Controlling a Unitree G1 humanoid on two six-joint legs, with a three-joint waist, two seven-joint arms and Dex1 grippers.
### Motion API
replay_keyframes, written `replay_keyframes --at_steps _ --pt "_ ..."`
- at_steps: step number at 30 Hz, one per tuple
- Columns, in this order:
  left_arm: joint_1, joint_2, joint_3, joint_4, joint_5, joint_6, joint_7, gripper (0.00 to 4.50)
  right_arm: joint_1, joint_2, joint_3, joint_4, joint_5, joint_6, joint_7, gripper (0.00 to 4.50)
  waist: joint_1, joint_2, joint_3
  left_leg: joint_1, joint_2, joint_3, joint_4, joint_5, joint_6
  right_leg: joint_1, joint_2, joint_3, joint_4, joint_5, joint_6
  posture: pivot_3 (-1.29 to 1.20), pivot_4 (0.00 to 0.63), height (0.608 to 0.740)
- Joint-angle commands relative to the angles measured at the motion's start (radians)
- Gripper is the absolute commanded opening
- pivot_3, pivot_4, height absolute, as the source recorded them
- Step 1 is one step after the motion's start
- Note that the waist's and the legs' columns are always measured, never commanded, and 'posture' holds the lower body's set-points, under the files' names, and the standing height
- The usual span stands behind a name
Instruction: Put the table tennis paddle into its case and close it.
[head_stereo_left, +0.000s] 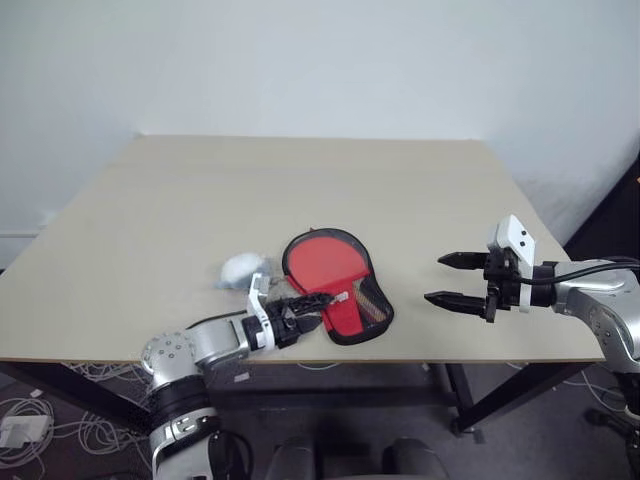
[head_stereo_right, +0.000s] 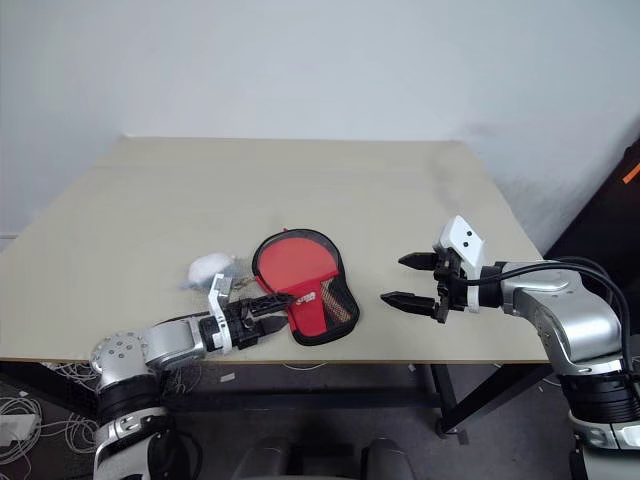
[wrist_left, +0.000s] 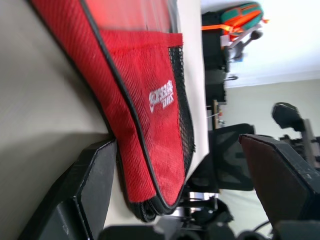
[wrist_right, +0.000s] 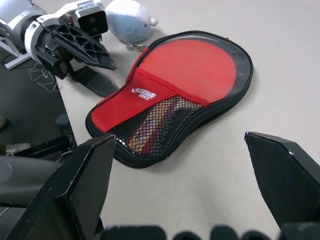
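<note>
Left gripper (head_stereo_right: 268, 305): jaws spread, empty, one finger low on the tabletop beside the case's narrow handle end; probably placed to work the edge or zip there.
Right gripper (head_stereo_right: 407, 280): jaws parked wide, empty, hovering apart from the case, likely waiting.
Case (wrist_right: 170, 95): lay flat near the table's front edge, red windowed side up.
Paddle (wrist_right: 192, 62): red face showed through the window, already inside.
Zip: closure could not be judged.
Table (head_stereo_left: 400, 190): bore everything.
</note>
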Motion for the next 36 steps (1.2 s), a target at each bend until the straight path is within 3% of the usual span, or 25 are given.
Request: replay_keyframes --at_steps 1,13,26,29,30,31,32,33,36 --pt "-0.063 -0.021 0.038 0.002 0.05 -0.015 0.123 4.13 -0.004 0.011 -0.006 -0.033 0.013 -0.005 -0.011 4.5 0.0 0.0 0.0 0.0 0.0 0.0 0.0 0.0 0.0 0.0 0.0 0.0 0.0 0.0 0.0 0.0 0.0 0.74" --pt "-0.102 -0.096 0.085 -0.004 0.062 0.005 0.206 4.13 -0.004 0.023 -0.003 -0.038 0.017 -0.004 -0.021 4.5 0.001 0.0 0.0 0.001 0.0 0.0 0.0 0.0 0.0 0.002 0.0 0.0 0.0 0.0 0.001 0.0 0.0 0.74" --pt "-0.064 -0.103 -0.02 -0.058 0.136 0.056 0.199 4.13 -0.021 0.033 0.012 -0.037 0.018 -0.002 -0.025 4.5 0.001 0.0 0.0 0.002 -0.001 -0.001 0.0 0.0 0.0 0.003 0.0 0.0 -0.001 0.0 0.001 0.0 0.0 0.74" --pt "-0.051 -0.081 -0.066 -0.048 0.117 0.056 0.2 3.58 -0.026 0.036 0.018 -0.038 0.019 0.001 -0.023 4.5 0.0 0.0 0.0 0.002 -0.001 -0.001 0.0 0.0 -0.001 0.003 0.0 0.0 -0.001 0.0 0.001 0.0 0.0 0.74" --pt "-0.049 -0.07 -0.079 -0.043 0.116 0.056 0.202 3.2 -0.028 0.036 0.019 -0.039 0.02 0.003 -0.022 4.5 0.0 0.0 0.0 0.002 -0.001 -0.001 0.0 0.0 -0.001 0.003 0.0 0.0 -0.001 0.0 0.001 0.0 0.0 0.74" --pt "-0.049 -0.059 -0.089 -0.033 0.119 0.056 0.201 3.2 -0.031 0.036 0.02 -0.038 0.021 0.004 -0.021 4.5 0.0 0.0 0.0 0.002 -0.001 -0.001 0.0 0.0 0.0 0.003 0.0 0.0 -0.001 0.0 0.001 0.0 0.0 0.74" --pt "-0.051 -0.05 -0.091 -0.022 0.124 0.056 0.202 2.72 -0.034 0.035 0.02 -0.037 0.022 0.006 -0.021 4.5 0.0 0.0 0.0 0.002 -0.001 -0.001 0.0 0.0 0.0 0.003 0.0 0.0 -0.001 0.0 0.001 0.0 0.0 0.74" --pt "-0.054 -0.043 -0.092 -0.012 0.129 0.056 0.205 2.59 -0.037 0.035 0.021 -0.037 0.022 0.007 -0.021 4.5 0.0 0.0 0.0 0.002 -0.001 -0.001 0.0 0.0 0.0 0.003 0.0 0.0 -0.001 0.0 0.001 0.0 0.0 0.74" --pt "-0.064 -0.021 -0.102 0.015 0.141 0.056 0.206 1.56 -0.039 0.034 0.021 -0.042 0.028 0.013 -0.022 4.5 0.0 0.0 0.0 0.002 -0.001 -0.001 0.0 0.0 0.0 0.003 0.0 0.0 -0.001 0.0 0.001 0.0 0.0 0.74"
